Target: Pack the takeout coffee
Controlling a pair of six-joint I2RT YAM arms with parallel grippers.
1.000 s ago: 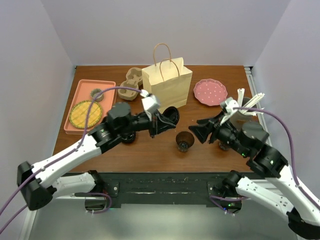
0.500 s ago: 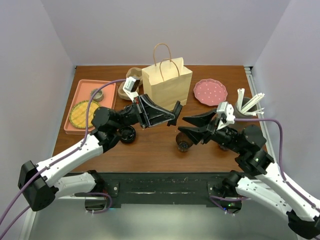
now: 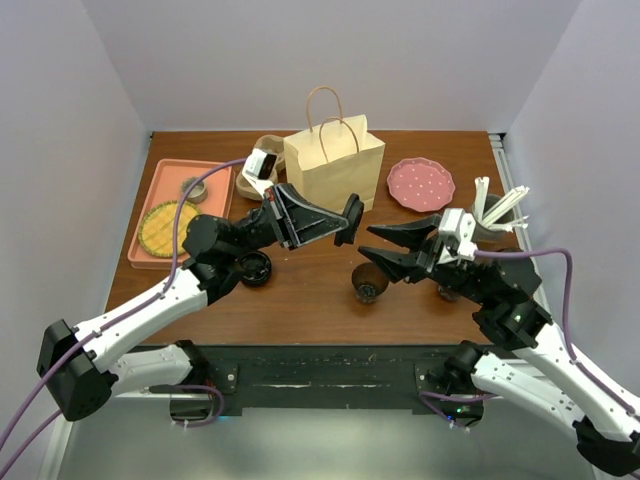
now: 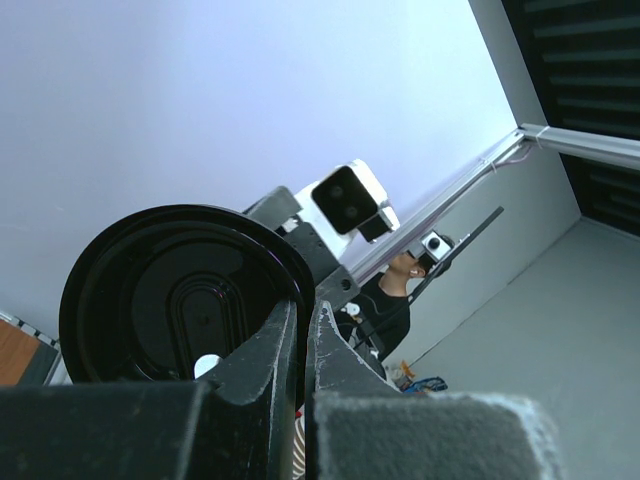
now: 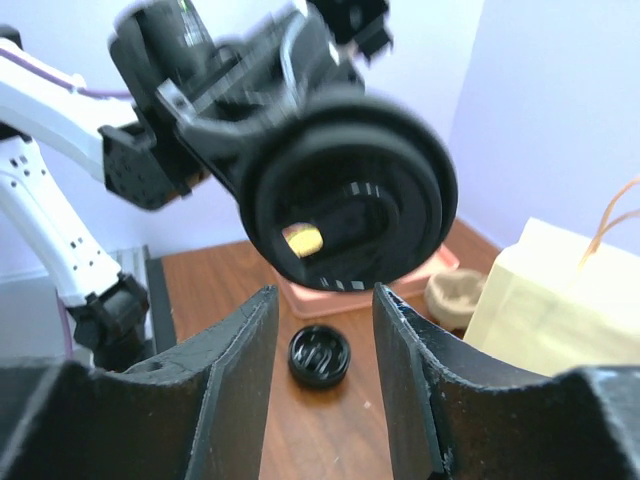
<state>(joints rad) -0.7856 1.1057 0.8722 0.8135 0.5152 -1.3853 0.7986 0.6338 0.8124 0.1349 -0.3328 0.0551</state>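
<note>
My left gripper (image 3: 340, 232) is shut on the rim of a black round lid and holds it in the air, facing right, just in front of the paper bag (image 3: 335, 170). In the left wrist view it fills the lower left. My right gripper (image 3: 366, 244) is open and empty, pointing at the held lid (image 5: 350, 210) from the right. A cup (image 3: 368, 283) stands upright below the right gripper. Another black lid lies on the table under the left arm; it also shows in the right wrist view (image 5: 320, 355).
A tan pulp carrier (image 3: 262, 165) sits left of the bag. A pink tray (image 3: 215, 168) with a yellow lattice-topped pie and a small bowl is at the far left. A pink dotted plate (image 3: 420, 183) and a utensil holder (image 3: 495, 210) are at the right.
My left gripper has lifted the lid off the table and turned it sideways towards the right arm. My right gripper has closed a little and moved left, over the standing cup.
</note>
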